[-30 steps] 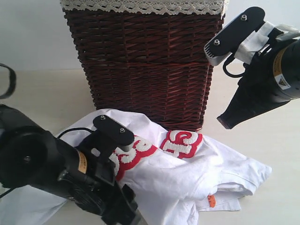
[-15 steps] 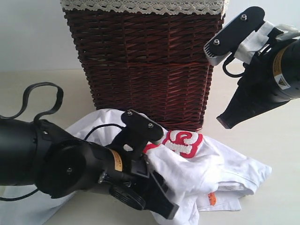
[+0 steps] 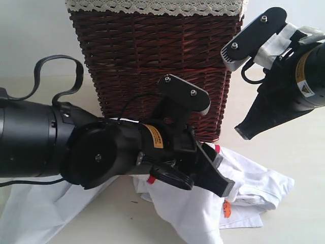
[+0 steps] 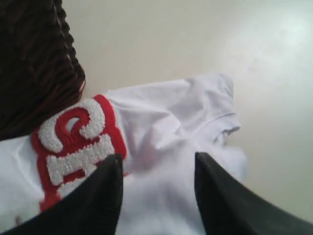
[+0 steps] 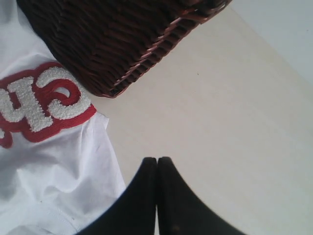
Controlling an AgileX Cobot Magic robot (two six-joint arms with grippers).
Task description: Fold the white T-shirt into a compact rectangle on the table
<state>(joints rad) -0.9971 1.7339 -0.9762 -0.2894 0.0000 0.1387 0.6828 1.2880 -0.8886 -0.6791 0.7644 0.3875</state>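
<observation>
The white T-shirt (image 3: 261, 183) lies crumpled on the table (image 3: 299, 152) in front of the basket, its orange neck tag (image 3: 226, 208) showing. More of its cloth spreads at the lower left (image 3: 30, 211). My left arm reaches across the middle and hides most of the red chest band (image 4: 73, 142). The left gripper (image 3: 216, 175) (image 4: 156, 159) is open, high over the white cloth, with folds between its fingers. My right gripper (image 3: 242, 133) (image 5: 157, 159) hangs shut above bare table, just beside the shirt's edge (image 5: 73, 166), holding nothing.
A tall dark wicker basket (image 3: 152, 66) with a cream lace liner (image 3: 152, 6) stands right behind the shirt, close to the left arm. Bare table stretches to the right of the shirt and at the front middle (image 3: 122, 218).
My left arm has swung up and to the right across the shirt, now covering the red letters. The shirt has bunched toward the right. The right arm has stayed still.
</observation>
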